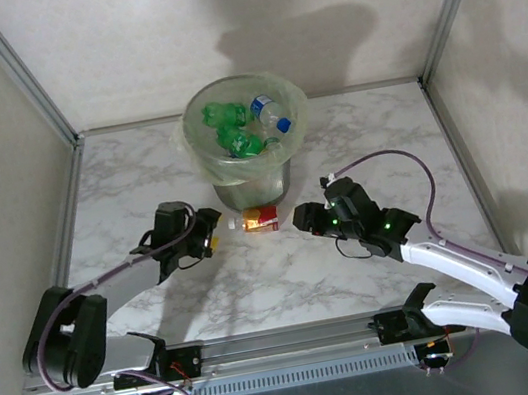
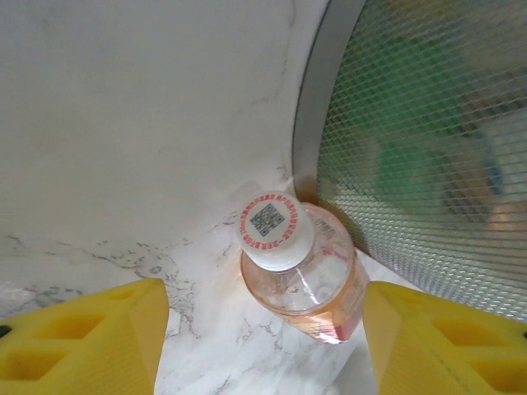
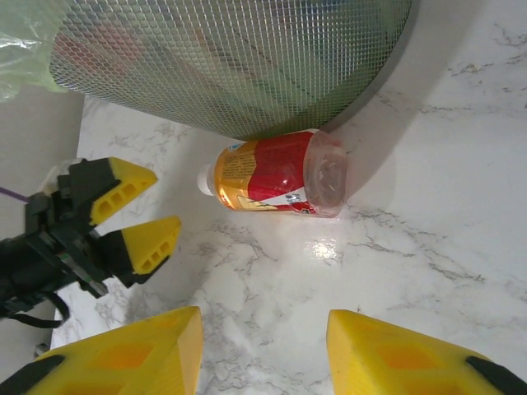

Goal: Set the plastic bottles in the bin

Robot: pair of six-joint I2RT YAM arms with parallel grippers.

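An empty red-labelled bottle point(image 1: 259, 218) with a white cap lies on its side on the marble table, against the foot of the bin point(image 1: 252, 187). My left gripper point(image 1: 213, 236) is open just left of it, cap end facing it; the bottle point(image 2: 300, 271) lies ahead of the yellow fingers point(image 2: 90, 337), untouched. My right gripper point(image 1: 300, 219) is partly open, a little right of the bottle point(image 3: 276, 183), with only bare table between its fingers point(image 3: 140, 354). Inside the bin lie green bottles point(image 1: 229, 127) and a clear blue-capped one point(image 1: 268, 111).
The bin's grey mesh wall point(image 2: 428, 148) rises right behind the bottle, with a pale green liner point(image 1: 202, 152) folded over the rim. The left gripper point(image 3: 160, 204) faces the right one across the bottle. Enclosure walls stand at the table's back and sides.
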